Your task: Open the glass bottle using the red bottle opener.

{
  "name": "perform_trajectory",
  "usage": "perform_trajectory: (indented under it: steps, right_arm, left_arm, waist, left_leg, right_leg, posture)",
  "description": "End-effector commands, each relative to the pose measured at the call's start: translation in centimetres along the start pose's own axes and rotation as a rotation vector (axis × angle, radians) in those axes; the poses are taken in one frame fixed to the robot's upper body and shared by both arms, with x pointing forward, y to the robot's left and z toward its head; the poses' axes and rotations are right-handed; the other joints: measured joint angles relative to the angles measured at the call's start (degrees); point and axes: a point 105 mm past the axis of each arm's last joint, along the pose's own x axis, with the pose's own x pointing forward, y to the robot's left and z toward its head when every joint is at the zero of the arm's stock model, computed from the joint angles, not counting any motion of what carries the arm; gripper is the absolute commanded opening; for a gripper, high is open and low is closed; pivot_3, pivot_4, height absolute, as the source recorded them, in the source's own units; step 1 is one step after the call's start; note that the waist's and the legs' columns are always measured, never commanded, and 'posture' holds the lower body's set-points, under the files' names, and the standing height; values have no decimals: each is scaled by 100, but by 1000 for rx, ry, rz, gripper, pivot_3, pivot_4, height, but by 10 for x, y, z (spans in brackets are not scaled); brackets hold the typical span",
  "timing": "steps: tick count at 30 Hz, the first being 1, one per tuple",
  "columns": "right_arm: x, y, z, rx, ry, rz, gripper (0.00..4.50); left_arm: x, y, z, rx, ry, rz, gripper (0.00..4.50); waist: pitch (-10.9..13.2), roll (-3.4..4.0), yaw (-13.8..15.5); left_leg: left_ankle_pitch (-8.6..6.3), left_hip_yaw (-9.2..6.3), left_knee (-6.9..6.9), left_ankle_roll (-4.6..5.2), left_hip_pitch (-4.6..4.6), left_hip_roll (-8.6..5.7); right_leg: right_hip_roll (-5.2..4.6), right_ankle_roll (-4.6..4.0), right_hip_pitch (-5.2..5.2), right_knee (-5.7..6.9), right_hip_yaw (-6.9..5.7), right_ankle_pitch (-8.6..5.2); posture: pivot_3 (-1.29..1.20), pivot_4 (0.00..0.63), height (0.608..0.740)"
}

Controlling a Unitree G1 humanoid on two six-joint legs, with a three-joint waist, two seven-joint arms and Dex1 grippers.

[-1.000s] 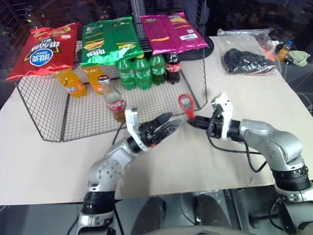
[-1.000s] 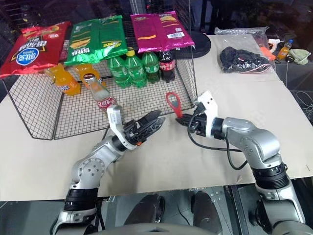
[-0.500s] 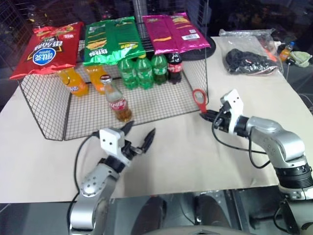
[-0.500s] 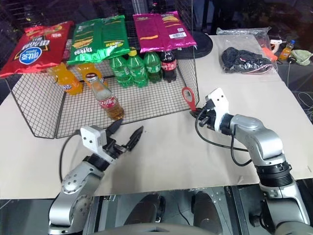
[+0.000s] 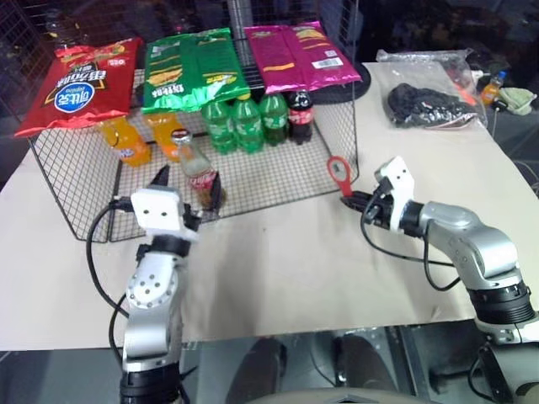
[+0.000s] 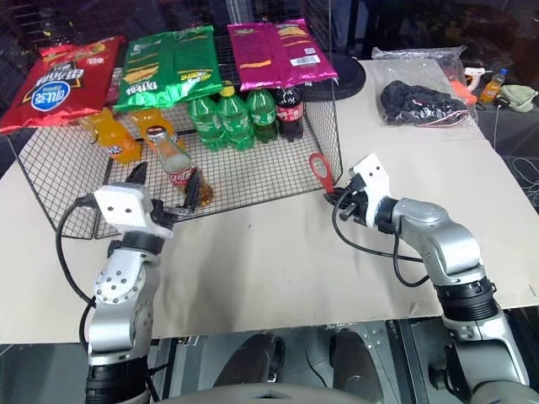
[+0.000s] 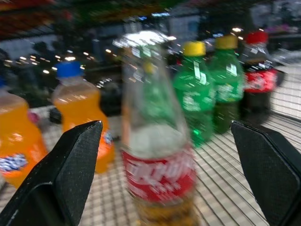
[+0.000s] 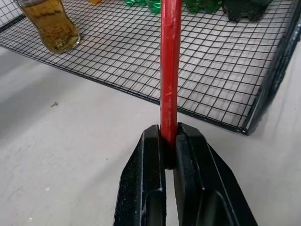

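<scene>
The glass bottle [image 5: 195,171], clear with a red label and amber liquid low inside, stands capped at the front of the wire rack's floor [image 5: 278,177]. My left gripper [image 5: 188,187] is open just in front of it. In the left wrist view its two black fingers [image 7: 66,174] stand wide on either side of the bottle [image 7: 157,141], apart from the glass. To the right, my right gripper [image 5: 349,200] is shut on the handle of the red bottle opener [image 5: 338,171], whose head points up near the rack's front right corner. In the right wrist view the opener [image 8: 169,61] rises from the shut gripper [image 8: 168,134].
Behind the glass bottle stand orange soda bottles [image 5: 126,143], green bottles [image 5: 240,122] and a dark cola bottle [image 5: 300,114]. Chip bags [image 5: 194,67] lie on the rack's top. A bagged black bundle [image 5: 425,105] sits at the far right of the beige table [image 5: 278,261].
My left gripper has swung left from the table's middle, rolled and risen, and now brackets the glass bottle. The right gripper with the opener has moved a little to the right.
</scene>
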Motion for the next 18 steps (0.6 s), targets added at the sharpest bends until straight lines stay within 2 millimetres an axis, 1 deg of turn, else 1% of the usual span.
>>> perform_trajectory:
  steps: [1, 7, 11, 17, 18]
  right_arm:
    - [-3, 2, 13, -42, -51, -6, 0]
    - [-3, 4, 13, -40, -58, -13, 0]
    - [-1, 6, 12, -39, -63, -14, 0]
    - [0, 6, 12, -44, -63, -15, 0]
    - [0, 6, 12, -45, -63, -16, 0]
  left_arm:
    - [6, 13, 4, 27, -31, 91, 4467]
    - [20, 11, -8, 5, -2, 105, 4467]
    - [32, 12, -22, 2, 25, 83, 4467]
    - [45, 7, -30, -8, 31, 39, 4467]
    - [46, 6, -31, -13, 32, 36, 3969]
  waist:
    - [0, 0, 2]
    - [0, 0, 4]
    - [0, -1, 0]
    - [0, -1, -10]
    - [0, -1, -10]
  left_leg:
    - [0, -1, 0, 0, 0, 0]
    - [0, -2, 2, 0, -1, -1]
    - [0, -2, 2, 0, 1, -2]
    - [0, -3, 2, -1, 0, -2]
    - [0, -3, 2, -1, -1, -3]
  right_leg:
    - [1, 0, 0, 0, -2, 0]
    - [1, 0, 0, 2, -3, 0]
    - [2, 0, 0, 4, -3, 0]
    - [3, 1, -2, 4, -4, 0]
    - [2, 1, -2, 4, -4, 0]
  posture:
    - [0, 150, 740]
    - [0, 150, 740]
    - [0, 150, 740]
    - [0, 150, 740]
    - [0, 150, 740]
